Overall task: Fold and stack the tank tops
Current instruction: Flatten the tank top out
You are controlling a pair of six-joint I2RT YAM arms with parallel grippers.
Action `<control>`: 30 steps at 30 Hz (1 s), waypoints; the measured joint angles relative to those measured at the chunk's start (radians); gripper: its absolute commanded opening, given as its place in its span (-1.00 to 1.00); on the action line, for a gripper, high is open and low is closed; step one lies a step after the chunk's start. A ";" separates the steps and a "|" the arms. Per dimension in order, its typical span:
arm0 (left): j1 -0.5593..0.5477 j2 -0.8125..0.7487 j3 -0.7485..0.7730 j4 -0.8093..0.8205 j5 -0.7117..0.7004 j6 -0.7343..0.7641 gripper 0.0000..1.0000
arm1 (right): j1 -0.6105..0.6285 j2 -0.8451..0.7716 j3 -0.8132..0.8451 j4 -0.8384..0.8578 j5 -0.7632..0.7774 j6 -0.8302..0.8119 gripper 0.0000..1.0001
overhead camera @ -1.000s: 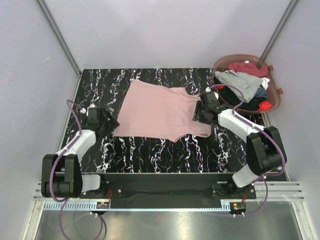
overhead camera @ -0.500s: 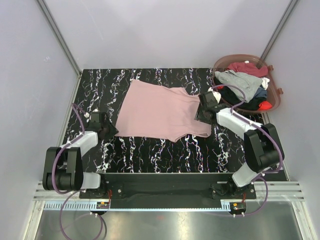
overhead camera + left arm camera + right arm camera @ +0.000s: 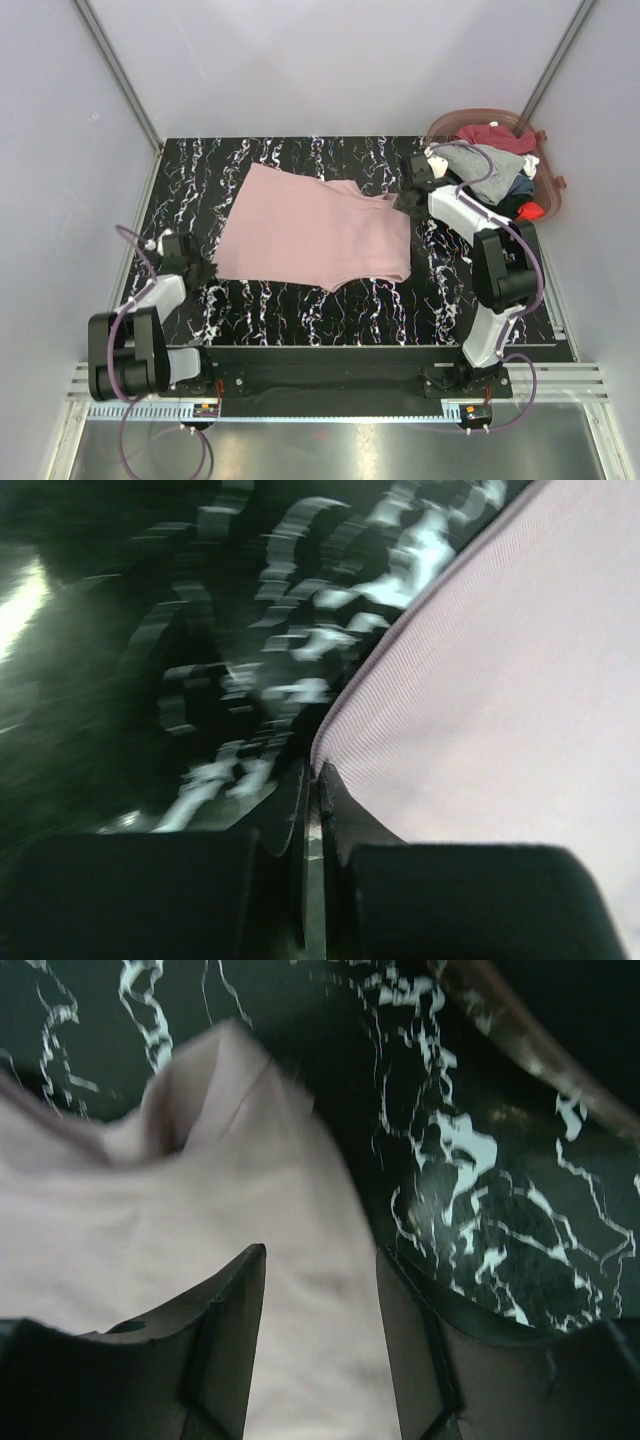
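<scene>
The dusty pink tank top (image 3: 315, 228) lies spread flat on the black marbled table, hem to the left and straps to the right. My left gripper (image 3: 199, 270) sits low at the hem's near left corner. In the left wrist view its jaws (image 3: 318, 776) are shut, with the corner of the pink cloth (image 3: 520, 700) pinched at their tips. My right gripper (image 3: 409, 199) is at the far strap, by the basket. It (image 3: 320, 1257) stands open, fingers on either side of the pink cloth (image 3: 150, 1220) beneath them.
A round brownish basket (image 3: 484, 113) stands at the back right, its rim (image 3: 520, 1035) close to the right gripper. It holds a grey top (image 3: 490, 160), a maroon one (image 3: 497, 136), dark cloth and a bit of red (image 3: 531, 210). Bare table lies near and left.
My left gripper has shut on the hem corner and drawn back to the near left. The pink top has slid left. My right gripper has moved farther back, toward the basket.
</scene>
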 measured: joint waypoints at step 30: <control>0.137 -0.153 -0.066 -0.028 -0.034 -0.042 -1.00 | -0.016 0.303 0.267 0.015 -0.152 -0.031 0.00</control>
